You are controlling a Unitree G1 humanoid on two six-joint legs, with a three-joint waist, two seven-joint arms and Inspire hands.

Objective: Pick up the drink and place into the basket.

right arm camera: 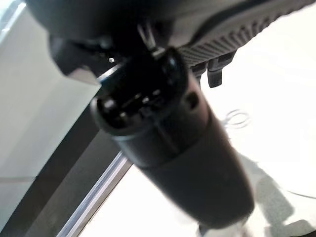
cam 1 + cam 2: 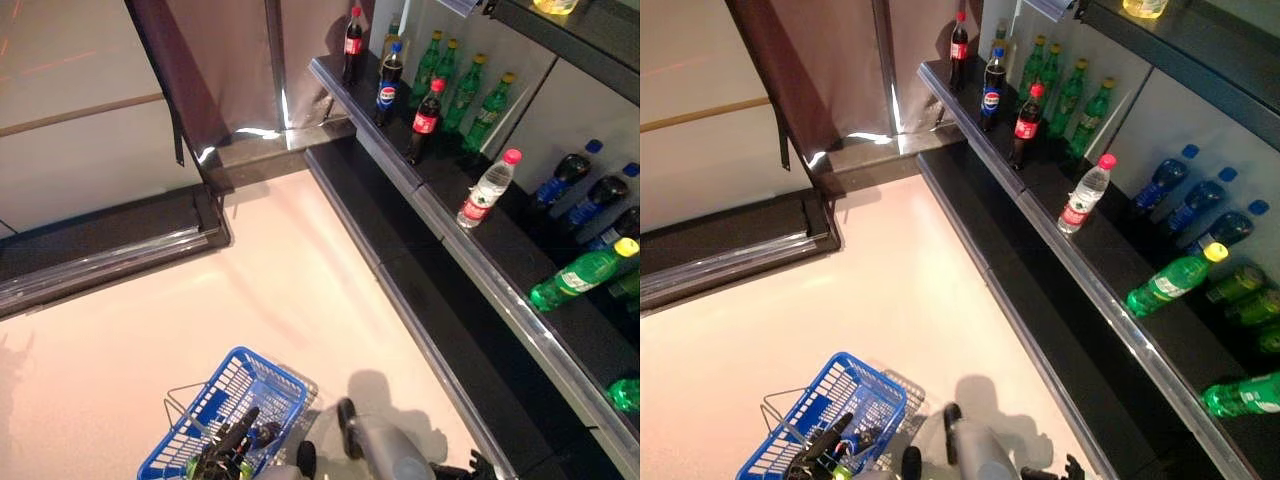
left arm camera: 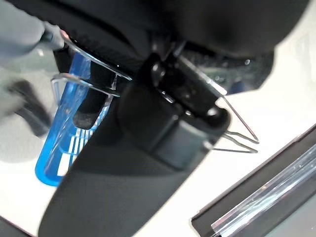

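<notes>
1. Starting on the left: the blue basket [image 2: 225, 415] hangs low by the floor, carried by the left hand [image 2: 232, 445]. In the left wrist view its dark fingers curl over the basket's wire handle [image 3: 232, 129], so I'd call that hand clamped on the handle. There seem to be a few items in the basket, but I can't tell what they are.
2. The drinks are all over on the right, on the shelf [image 2: 455, 235]. None of them is in either hand. Closest ones standing up are green bottles, then the clear water bottle [image 2: 489, 189] with the pink cap, right near the shelf's front edge. Further back there's a cola bottle [image 2: 425, 122] and some green bottles [image 2: 466, 92].
3. The right hand [image 2: 478, 466] barely shows at the bottom edge, low and well away from the shelf. Its fingers are fully apart.
4. If I had to call the step: reach for a drink. I'd go for the water bottle, come at it from the front, wrap around the middle of the body, and lift straight up so it doesn't tip.
5. Keep the basket level and hanging steady meanwhile.
</notes>
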